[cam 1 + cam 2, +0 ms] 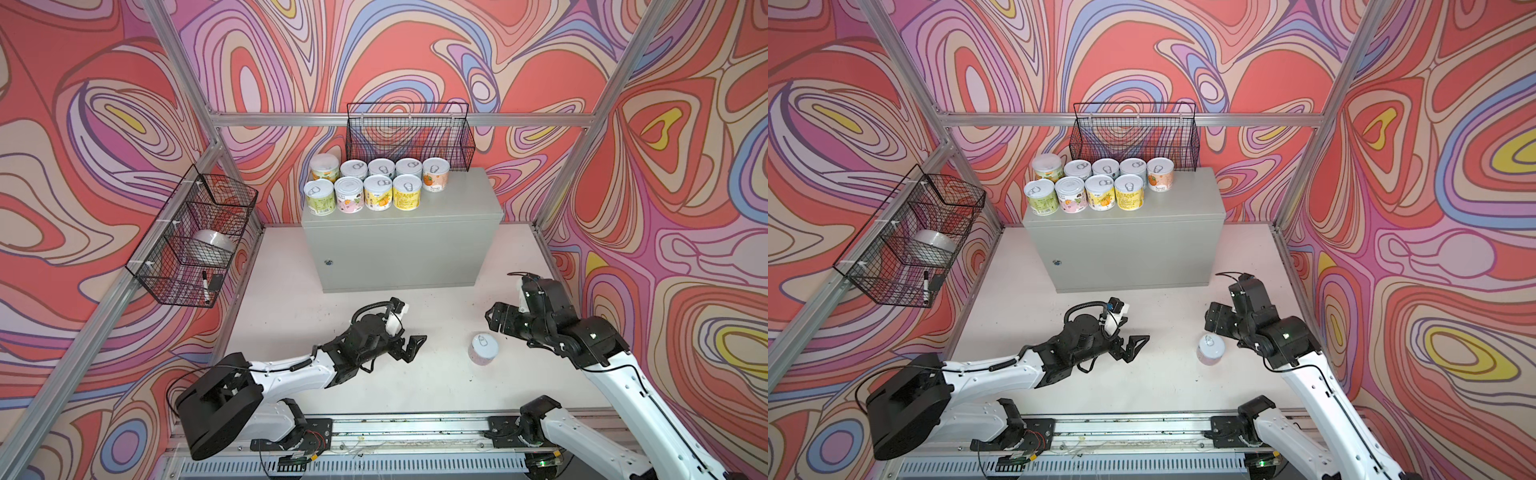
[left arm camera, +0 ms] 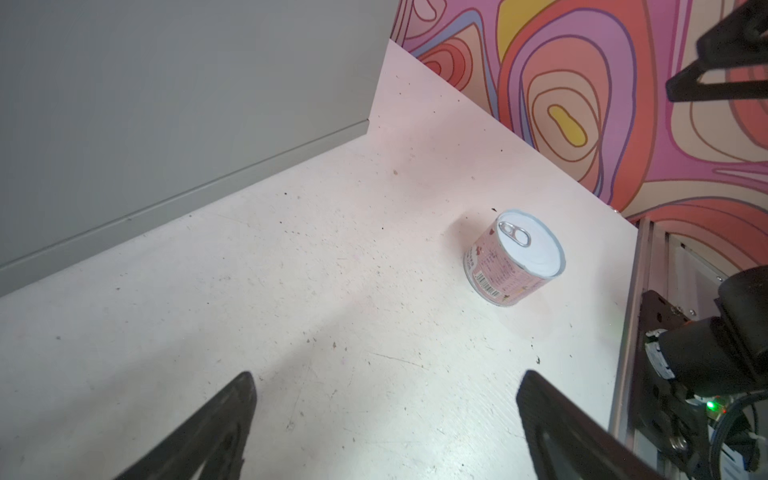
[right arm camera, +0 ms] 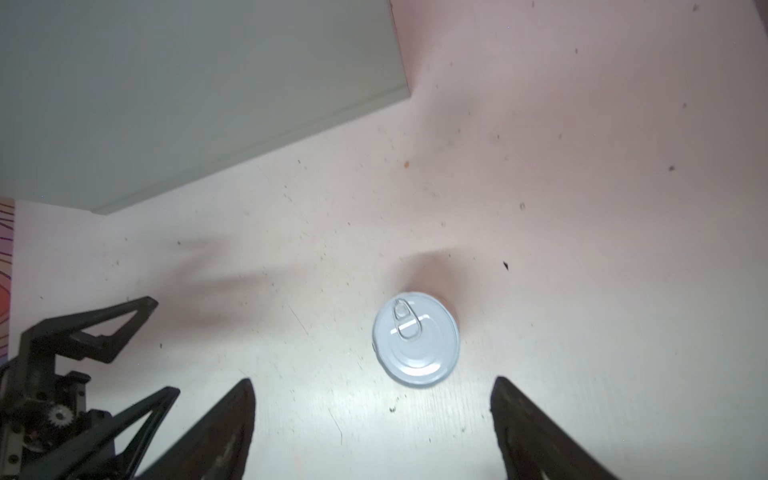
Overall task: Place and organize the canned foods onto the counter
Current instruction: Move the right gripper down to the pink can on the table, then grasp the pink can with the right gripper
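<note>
Several canned foods (image 1: 376, 185) (image 1: 1098, 185) stand in two rows on the left part of the counter (image 1: 469, 199) (image 1: 1192, 199), a light-grey metal box. One pink-labelled can (image 1: 483, 347) (image 1: 1211, 349) (image 2: 515, 257) (image 3: 415, 338) stands upright on the white table in front of the counter. My right gripper (image 1: 494, 316) (image 1: 1212, 318) (image 3: 372, 395) hovers just above and behind this can, open, with nothing between its fingers. Left of the can, my left gripper (image 1: 411, 347) (image 1: 1133, 347) (image 2: 384, 395) is open and empty, low over the table.
A black wire basket (image 1: 409, 137) (image 1: 1133, 137) hangs on the back wall above the counter. Another wire basket (image 1: 195, 237) (image 1: 909, 241) on the left wall holds a tape roll and a marker. The arms' base rail (image 1: 395, 428) runs along the table's front edge.
</note>
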{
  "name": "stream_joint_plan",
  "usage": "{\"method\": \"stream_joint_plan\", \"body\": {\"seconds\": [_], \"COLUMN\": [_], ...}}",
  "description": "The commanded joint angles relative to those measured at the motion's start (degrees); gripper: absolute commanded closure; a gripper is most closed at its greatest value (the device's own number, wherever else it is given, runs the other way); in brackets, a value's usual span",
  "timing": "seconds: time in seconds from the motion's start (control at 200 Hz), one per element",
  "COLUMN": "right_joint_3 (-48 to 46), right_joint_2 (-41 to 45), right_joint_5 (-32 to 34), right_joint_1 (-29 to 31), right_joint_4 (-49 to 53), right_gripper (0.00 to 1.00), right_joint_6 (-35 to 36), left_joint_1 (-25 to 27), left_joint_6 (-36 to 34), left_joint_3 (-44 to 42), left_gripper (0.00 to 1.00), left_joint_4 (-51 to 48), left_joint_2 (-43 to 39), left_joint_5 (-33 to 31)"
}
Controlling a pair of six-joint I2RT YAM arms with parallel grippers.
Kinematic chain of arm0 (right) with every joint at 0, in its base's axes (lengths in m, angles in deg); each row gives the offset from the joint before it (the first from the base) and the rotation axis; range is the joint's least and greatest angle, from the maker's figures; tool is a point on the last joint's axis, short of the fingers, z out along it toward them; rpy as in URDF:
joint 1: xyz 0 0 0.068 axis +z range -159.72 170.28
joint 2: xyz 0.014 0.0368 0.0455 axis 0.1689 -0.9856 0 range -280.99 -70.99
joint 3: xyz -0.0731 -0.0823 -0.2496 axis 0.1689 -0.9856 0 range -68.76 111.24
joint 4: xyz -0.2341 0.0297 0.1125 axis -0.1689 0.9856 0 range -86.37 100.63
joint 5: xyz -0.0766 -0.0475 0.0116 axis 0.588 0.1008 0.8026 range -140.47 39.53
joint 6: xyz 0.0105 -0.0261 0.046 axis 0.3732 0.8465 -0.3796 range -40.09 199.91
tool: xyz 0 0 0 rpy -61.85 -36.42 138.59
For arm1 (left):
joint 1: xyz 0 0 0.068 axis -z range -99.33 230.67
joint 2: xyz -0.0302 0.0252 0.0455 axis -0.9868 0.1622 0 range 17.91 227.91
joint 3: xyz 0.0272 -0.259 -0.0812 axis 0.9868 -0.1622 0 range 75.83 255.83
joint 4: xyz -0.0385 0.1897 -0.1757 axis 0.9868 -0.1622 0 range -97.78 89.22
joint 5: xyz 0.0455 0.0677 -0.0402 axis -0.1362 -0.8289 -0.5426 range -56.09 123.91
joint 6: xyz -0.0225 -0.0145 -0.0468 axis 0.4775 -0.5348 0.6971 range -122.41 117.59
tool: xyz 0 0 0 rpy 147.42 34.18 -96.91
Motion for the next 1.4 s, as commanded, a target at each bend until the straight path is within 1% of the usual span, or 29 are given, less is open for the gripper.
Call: {"method": "stream_joint_plan", "body": {"seconds": [0.0, 0.02, 0.045, 0.09, 0.155, 0.24, 0.33, 0.581, 0.856, 0.956, 1.016, 1.172, 1.292, 1.392], "right_joint_3": [-4.6, -5.2, -5.2, -5.2, -4.9, -6.0, -8.3, -13.3, -18.0, -18.0, -17.2, -13.2, -10.5, -8.3], "right_joint_2": [-0.2, -0.4, -0.8, -1.6, -3.7, -6.4, -8.6, -12.4, -17.4, -19.2, -21.1, -28.2, -32.2, -34.8], "right_joint_5": [-1.2, -1.0, -1.2, -1.4, 1.0, 0.7, -0.9, -0.6, 0.2, 0.6, 1.4, 5.7, 5.6, 5.5], "right_joint_1": [0.2, 0.2, 0.3, 0.2, 0.3, 0.3, 0.6, 1.6, 3.7, 4.5, 5.4, 9.8, 11.9, 12.1], "right_joint_4": [1.9, 1.6, 1.3, 0.6, 1.1, -0.6, -4.0, -10.7, -18.8, -21.3, -22.4, -23.5, -27.1, -30.7], "right_gripper": [0.06, 0.03, 0.02, 0.02, 0.02, 0.02, 0.02, 0.02, 0.02, 0.04, 0.06, 0.08, 0.09, 0.09], "right_joint_6": [-4.5, -4.8, -4.9, -5.0, -5.6, -5.9, -6.7, -9.1, -10.7, -10.3, -8.9, -6.6, -6.5, -6.3], "left_joint_1": [0.0, 0.1, 0.1, 0.1, 0.1, 0.2, 0.2, 0.2, 0.2, 0.2, 0.2, 0.2, 0.2, 0.2], "left_joint_6": [1.9, 2.3, 2.6, 3.2, 4.1, 4.3, 3.8, 1.3, 0.3, 0.4, 0.3, 0.6, 0.2, -0.4], "left_joint_3": [0.0, -0.1, -0.4, -0.6, -0.9, -1.2, -1.6, -2.9, -4.3, -4.7, -4.7, -4.8, -5.2, -5.5], "left_gripper": [0.0, 0.0, 0.0, 0.0, 0.0, 0.0, 0.0, 0.0, 0.0, 0.0, 0.0, 0.0, 0.0, 0.0], "left_joint_4": [8.8, 9.6, 10.5, 11.7, 12.7, 12.9, 11.6, 6.1, 3.2, 3.0, 2.8, 2.4, 1.3, 0.0], "left_joint_2": [2.5, 3.1, 3.7, 4.6, 5.3, 5.2, 3.9, -1.5, -4.7, -5.3, -5.3, -5.8, -7.3, -8.6], "left_joint_5": [1.1, 1.2, 1.4, 1.6, 1.9, 1.8, 0.8, -0.9, -2.4, -2.8, -2.8, -2.8, -3.8, -4.7]}}
